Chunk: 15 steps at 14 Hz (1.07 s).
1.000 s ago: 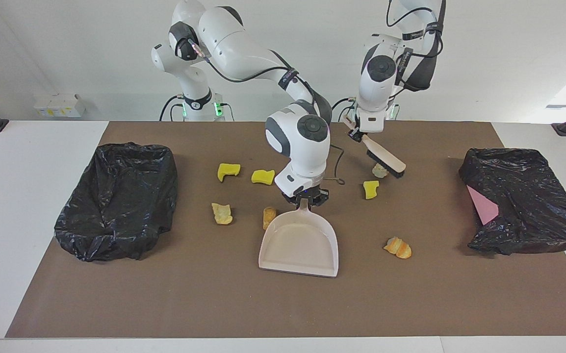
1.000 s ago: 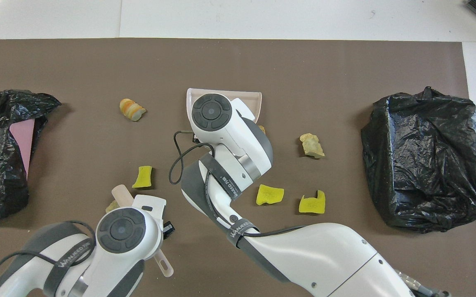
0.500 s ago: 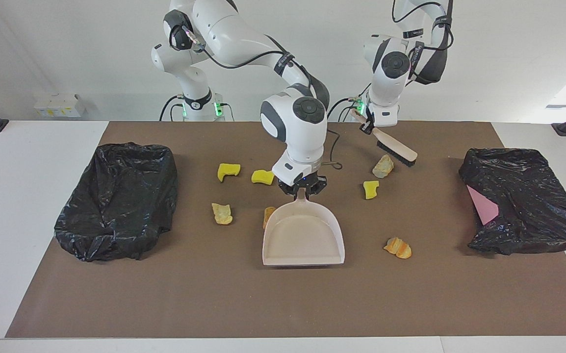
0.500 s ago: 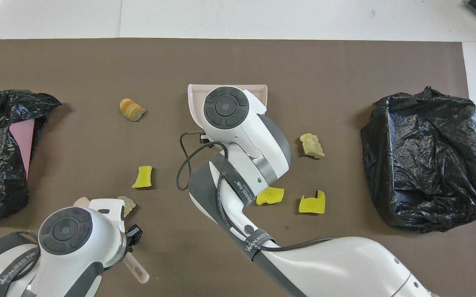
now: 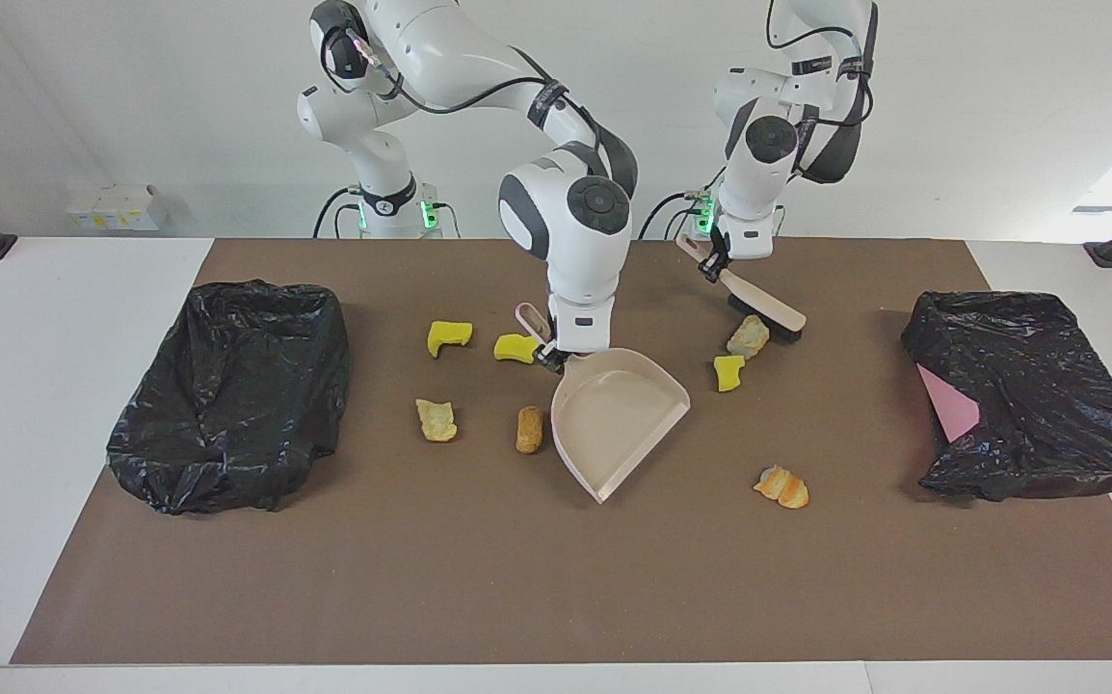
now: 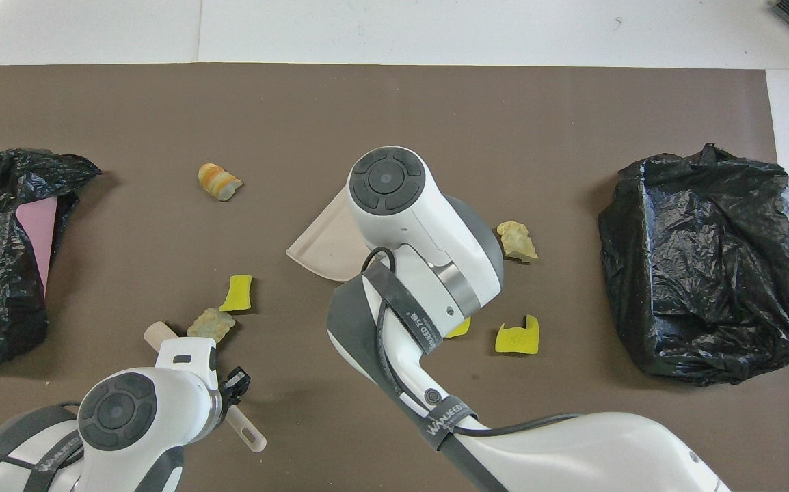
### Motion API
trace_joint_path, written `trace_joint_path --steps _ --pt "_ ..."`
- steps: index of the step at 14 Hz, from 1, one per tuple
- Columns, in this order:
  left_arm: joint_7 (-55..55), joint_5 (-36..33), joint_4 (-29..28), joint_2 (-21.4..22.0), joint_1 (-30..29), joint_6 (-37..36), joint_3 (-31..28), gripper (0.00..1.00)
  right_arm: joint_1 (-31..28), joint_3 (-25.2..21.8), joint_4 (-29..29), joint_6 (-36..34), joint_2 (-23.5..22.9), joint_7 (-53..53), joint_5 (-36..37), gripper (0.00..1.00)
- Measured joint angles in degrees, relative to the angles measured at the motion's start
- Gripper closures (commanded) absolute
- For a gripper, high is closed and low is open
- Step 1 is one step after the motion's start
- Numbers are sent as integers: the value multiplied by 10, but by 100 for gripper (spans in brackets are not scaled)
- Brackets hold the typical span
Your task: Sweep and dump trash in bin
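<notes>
My right gripper (image 5: 548, 355) is shut on the handle of the beige dustpan (image 5: 619, 419), whose mouth is turned toward the left arm's end; its edge shows in the overhead view (image 6: 323, 242). My left gripper (image 5: 713, 270) is shut on the brush (image 5: 763, 310), whose bristles are beside a tan scrap (image 5: 748, 335). A yellow scrap (image 5: 728, 372) lies just farther from the robots. An orange bread chunk (image 5: 781, 487) lies farther out. Two yellow scraps (image 5: 448, 335) (image 5: 516, 347) and two tan chunks (image 5: 436, 420) (image 5: 528, 429) lie toward the right arm's end.
A bin lined with a black bag (image 5: 228, 386) stands at the right arm's end of the brown mat. A second black bag with a pink box showing (image 5: 1019, 395) lies at the left arm's end.
My right gripper has drawn the dustpan toward the robots and turned its mouth toward the left arm's end. My left gripper lifted the brush, then lowered it again beside the tan scrap, which shifted slightly.
</notes>
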<state>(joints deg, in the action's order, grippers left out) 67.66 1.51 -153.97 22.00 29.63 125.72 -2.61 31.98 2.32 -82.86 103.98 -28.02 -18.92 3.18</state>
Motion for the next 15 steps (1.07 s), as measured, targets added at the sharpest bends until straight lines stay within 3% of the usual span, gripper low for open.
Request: trace_joint_path --steps 3,6,11,15 --pt "-97 24 22 -33 -1 39 -2 100 -23 -1 -13 6 0 -188 7 100" --pt "-212 40 52 -67 -11 69 -5 100 -31 0 -25 6 4 -298 29 100" --pt "-358 50 139 -131 -37 75 -5 100 -27 2 -68 16 27 -376 43 100" --pt "-424 49 222 -183 -82 38 -7 100 -26 2 -81 25 32 -388 47 100"
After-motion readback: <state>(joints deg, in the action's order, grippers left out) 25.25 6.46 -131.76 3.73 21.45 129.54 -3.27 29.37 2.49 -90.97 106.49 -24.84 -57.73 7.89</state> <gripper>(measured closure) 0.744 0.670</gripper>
